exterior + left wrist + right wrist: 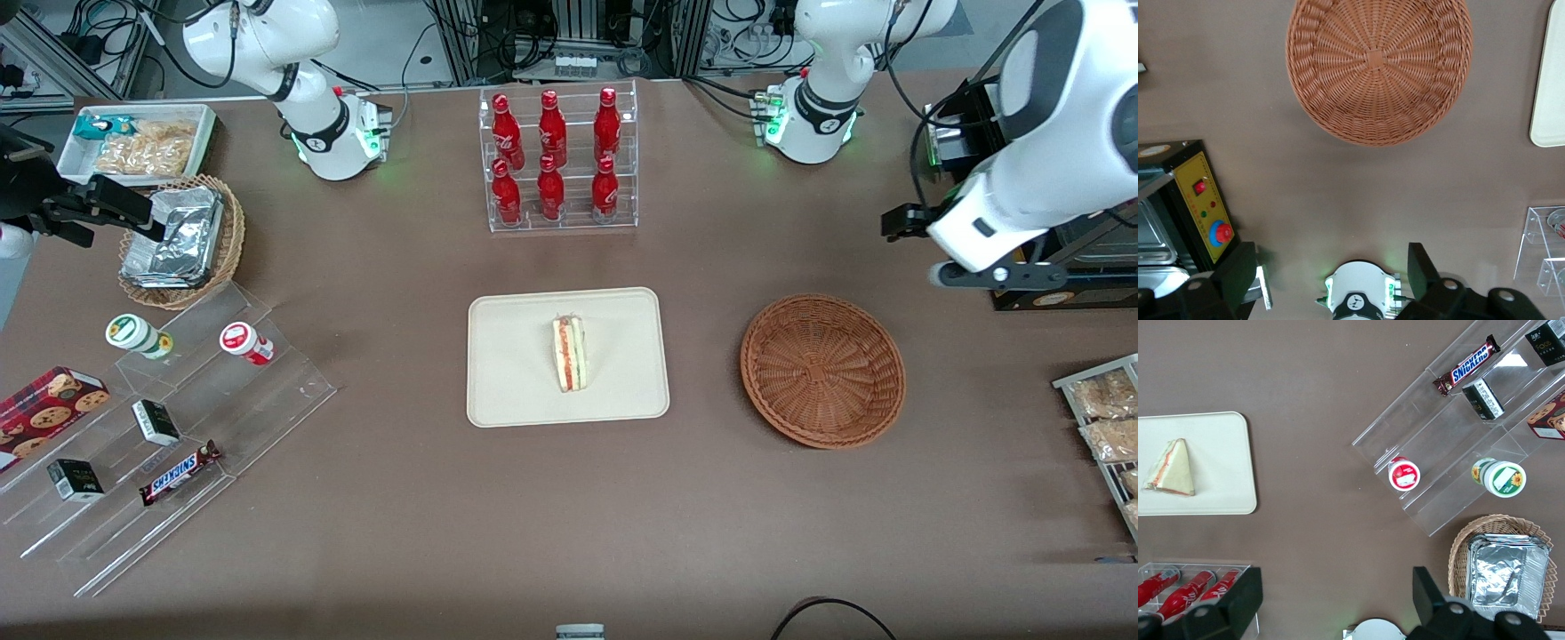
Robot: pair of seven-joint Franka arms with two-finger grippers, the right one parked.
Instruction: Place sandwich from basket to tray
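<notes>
Sandwich: one only, a pale wedge with red, orange and green layers along its cut edge, lying near the middle of the single cream tray. One reddish-brown wicker basket sits beside the tray, toward the working arm's end of the table, apart from it and holding nothing. The left arm's gripper hangs high above the table at that same end, farther from the front camera than the basket; its two dark fingers are spread wide with nothing between them, and nothing stands between it and the basket.

Six red bottles stand in a clear rack, three in each of two rows, farther from the front camera than the tray. Toward the parked arm's end lie a lighter wicker basket stacked with foil packets, a white bin of snack bags, and clear stepped shelves carrying two small cups, two dark little boxes, one Snickers bar and one cookie box. A wire rack of bagged snacks shows at the working arm's end, and a black box with a yellow control panel stands near the gripper.
</notes>
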